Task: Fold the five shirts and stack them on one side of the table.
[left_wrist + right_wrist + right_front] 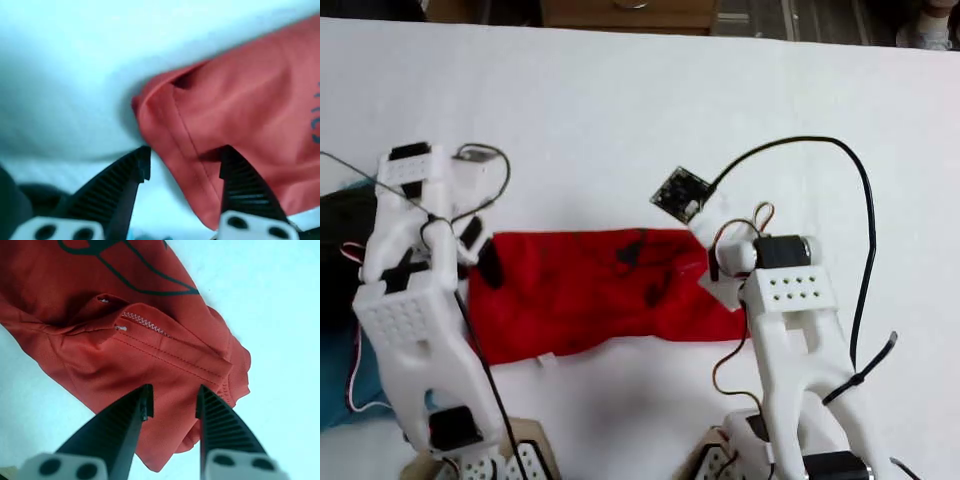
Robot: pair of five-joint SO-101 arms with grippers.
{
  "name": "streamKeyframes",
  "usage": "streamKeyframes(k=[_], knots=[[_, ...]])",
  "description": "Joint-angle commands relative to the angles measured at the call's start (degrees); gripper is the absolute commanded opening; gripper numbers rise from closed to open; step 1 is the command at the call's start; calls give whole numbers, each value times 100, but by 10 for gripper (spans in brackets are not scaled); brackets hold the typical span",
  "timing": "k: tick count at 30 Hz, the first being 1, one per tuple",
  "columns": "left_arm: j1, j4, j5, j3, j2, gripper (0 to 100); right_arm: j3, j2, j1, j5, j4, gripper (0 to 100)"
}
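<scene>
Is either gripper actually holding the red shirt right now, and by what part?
Nothing is held. The left gripper is open over one end of the red shirt, the right gripper open over the other end.

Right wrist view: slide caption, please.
Open right gripper over the hemmed edge of a crumpled red fabric shirt on a white table.

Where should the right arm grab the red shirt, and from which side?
Take the red shirt at its bunched end under the right gripper, pinching across the layered stitched hems so the layers lift together. Come down from above at the shirt's outer end. The shirt lies flat on the table, so a side approach would probably just push the cloth, and the open jaws sit over that end.
</scene>
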Motion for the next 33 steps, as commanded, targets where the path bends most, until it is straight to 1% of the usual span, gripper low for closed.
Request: streamKeyframes(k=[1, 8, 10, 12, 13, 14, 15, 16, 20, 24, 26, 27, 30, 33], knots=[[246, -246, 176, -101, 246, 252, -35, -215, -13, 35, -48, 159], [299, -281, 220, -92, 316, 240, -35, -215, -13, 35, -22, 159], [299, -281, 220, -57, 325, 187, -35, -215, -13, 35, -31, 159], [299, -273, 264, -48, 334, 96, -35, -215, -13, 35, -48, 159], [290, -273, 404, -57, 334, 38, -44, -215, -13, 35, -48, 159], [281, -273, 624, -75, 334, 8, -53, -215, -13, 35, -48, 159], [281, -273, 782, -101, 334, 29, -97, -215, -13, 35, -40, 159], [281, -273, 844, -110, 334, 22, -149, -215, -13, 35, -31, 159], [378, -53, 835, -391, 343, 21, -264, -215, -13, 9, -22, 159], [387, 615, 818, -1323, 343, 21, -264, -215, 13, 0, 4, 159], [492, 1108, 668, -1789, 308, 21, -281, -224, 22, 0, 119, 159], [545, 1213, 651, -1895, 255, 21, -281, -224, 22, 0, 180, 159], [607, 1196, 642, -1798, -105, 21, -281, -224, 75, 0, 268, 159], [914, 1196, 651, -1305, -668, 21, -281, -224, 470, 35, 224, 159]])
